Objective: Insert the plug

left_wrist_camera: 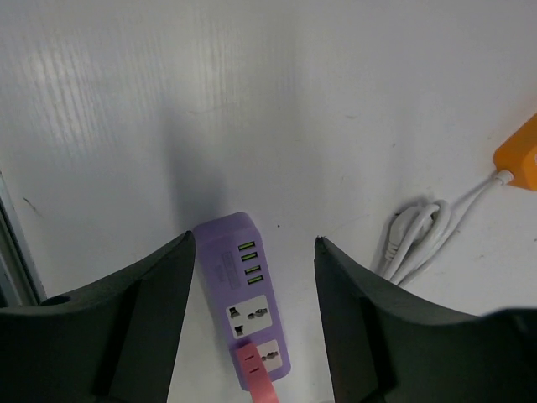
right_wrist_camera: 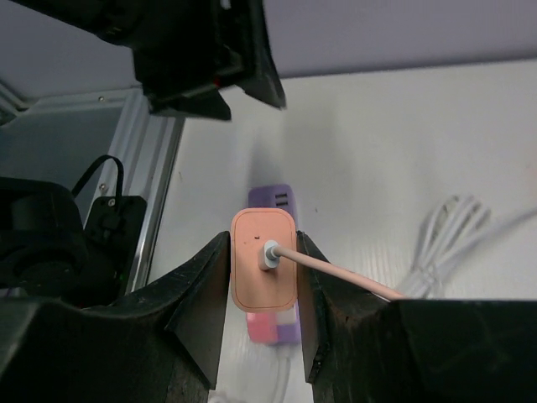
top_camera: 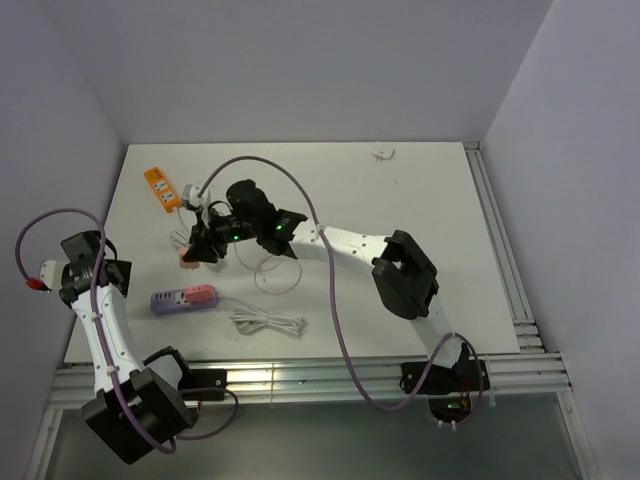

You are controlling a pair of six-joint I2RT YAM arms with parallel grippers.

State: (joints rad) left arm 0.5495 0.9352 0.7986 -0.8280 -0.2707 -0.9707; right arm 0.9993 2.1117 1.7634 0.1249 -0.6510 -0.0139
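Underneath everything is a flat white table (top_camera: 400, 220), closed in by plain pale grey-lilac walls (top_camera: 300, 60) on three sides. Metal rails (top_camera: 350, 375) run along its near edge at the bottom of the overhead view.

One plug (right_wrist_camera: 252, 290) is in play. The right claw (right_wrist_camera: 262, 260) is clamped on it, one finger on each narrow side. Overhead it sits left of centre, just above the lilac power strip (top_camera: 178, 299). In the right wrist view its broad salmon face is turned to the camera and it stands taller than wide, so its long axis runs up and down the frame, in line with the fingers. Its prongs are hidden on the far side. One thin pink cord (right_wrist_camera: 336, 270) leaves the middle of that face and runs off to the lower right. The lilac strip shows behind the plug, above and below it.

The left claw (left_wrist_camera: 253, 242) is spread open and holds nothing. It looks down on the end of the lilac strip, where four small lit slots and two sockets can be counted.

There are two power strips: the lilac one at lower left and an orange one (top_camera: 160, 187) at upper left. One coil of white cord (top_camera: 268, 322) lies just right of the lilac strip. One small white object (top_camera: 383, 153) sits by the far wall, too small to make out.
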